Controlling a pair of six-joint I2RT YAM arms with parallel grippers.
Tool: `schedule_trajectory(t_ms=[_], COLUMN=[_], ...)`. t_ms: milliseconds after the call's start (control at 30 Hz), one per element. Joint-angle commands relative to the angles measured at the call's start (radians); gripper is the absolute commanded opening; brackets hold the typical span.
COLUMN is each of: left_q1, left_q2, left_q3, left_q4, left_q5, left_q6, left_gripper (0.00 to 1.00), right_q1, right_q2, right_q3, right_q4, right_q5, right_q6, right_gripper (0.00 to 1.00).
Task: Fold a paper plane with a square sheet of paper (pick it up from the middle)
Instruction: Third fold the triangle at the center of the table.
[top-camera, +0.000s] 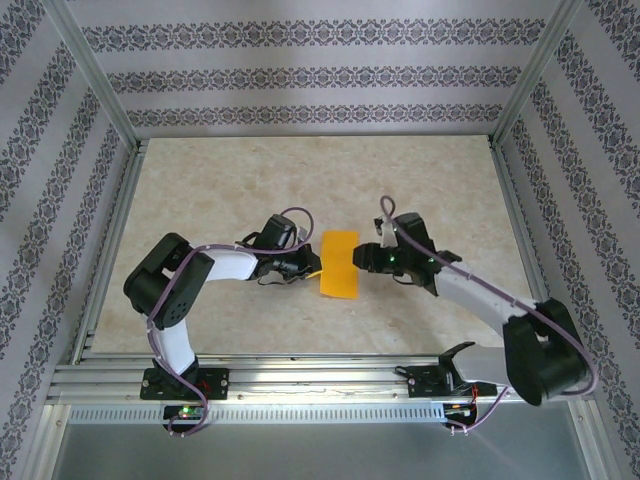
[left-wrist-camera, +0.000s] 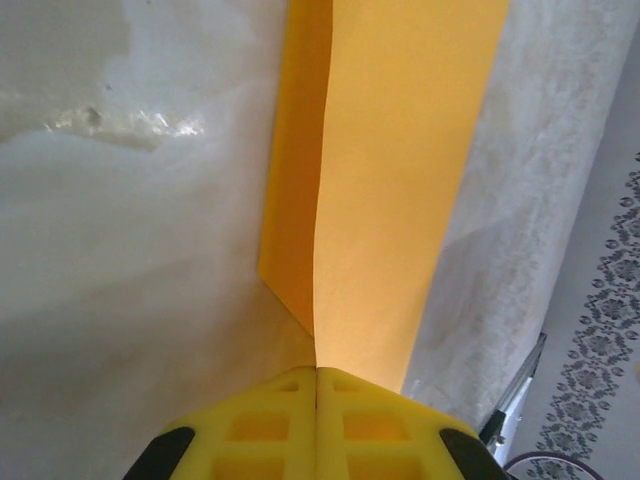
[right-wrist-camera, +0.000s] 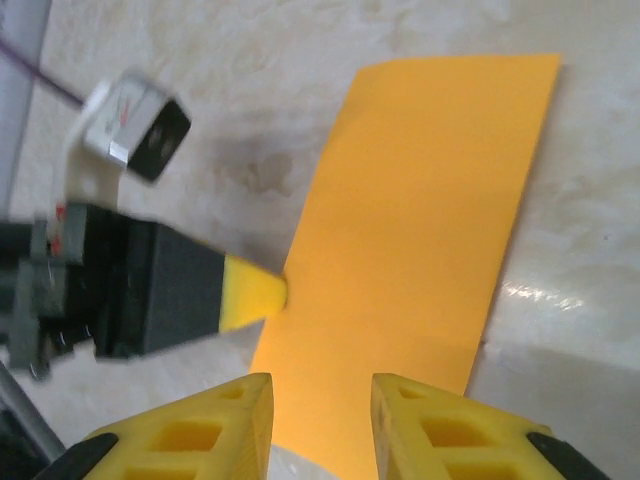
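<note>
Table (top-camera: 200, 180): pale marbled top, smooth and glossy.

Sheet of paper (top-camera: 339, 264): thin, matte orange-yellow, a long rectangle lying mid-table between the two arms. Its left side rises into a sharp ridge.

Left gripper (left-wrist-camera: 316, 375): blocky yellow fingers with cut-out pockets, pressed together and pinching the sheet at that ridge.

Right gripper (right-wrist-camera: 320, 390): the same yellow fingers, standing apart over the sheet's opposite edge. Contact unclear.

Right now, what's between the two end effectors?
The orange paper, in the top view: left end effector pinches one edge, right end effector open at the other.
</note>
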Motion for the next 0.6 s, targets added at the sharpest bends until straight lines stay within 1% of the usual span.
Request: schedule_trajectory(t_ms=[0,67,167,233,333,400,467,500,567], left_q1=[0.011,0.012,0.011,0.011,0.01,0.012,0.011,0.011,0.011], left_q2=[-0.045,-0.056,-0.065,-0.068,-0.077,-0.087,-0.095,-0.096,-0.098], left_q3=[-0.033,-0.041,-0.052,-0.057,-0.066,-0.077,-0.084,-0.086,-0.087], left_q4=[0.059,0.071,0.084,0.095,0.103,0.108,0.108,0.109,0.109], left_q5=[-0.005,-0.009,-0.009,-0.009,-0.017,-0.028,-0.033,-0.038,-0.038], left_q6=[-0.048,-0.064,-0.082,-0.091,-0.103,-0.109,-0.111,-0.111,-0.113], left_gripper=[0.03,0.01,0.01,0.01,0.0,0.0,0.0,0.0,0.0], right_q1=[0.162,0.273,0.37,0.412,0.473,0.514,0.549,0.558,0.579], right_q2=[-0.078,-0.104,-0.099,-0.073,-0.016,0.02,0.057,0.074,0.118], right_q3=[-0.078,-0.122,-0.168,-0.173,-0.172,-0.175,-0.187,-0.19,-0.186], right_q4=[0.063,0.115,0.188,0.219,0.264,0.318,0.404,0.437,0.491], right_q5=[0.243,0.315,0.377,0.43,0.474,0.49,0.535,0.54,0.591], right_q6=[-0.32,-0.481,-0.612,-0.638,-0.679,-0.706,-0.714,-0.715,-0.713], right_gripper=[0.33,0.34,0.36,0.37,0.38,0.42,0.44,0.45,0.48])
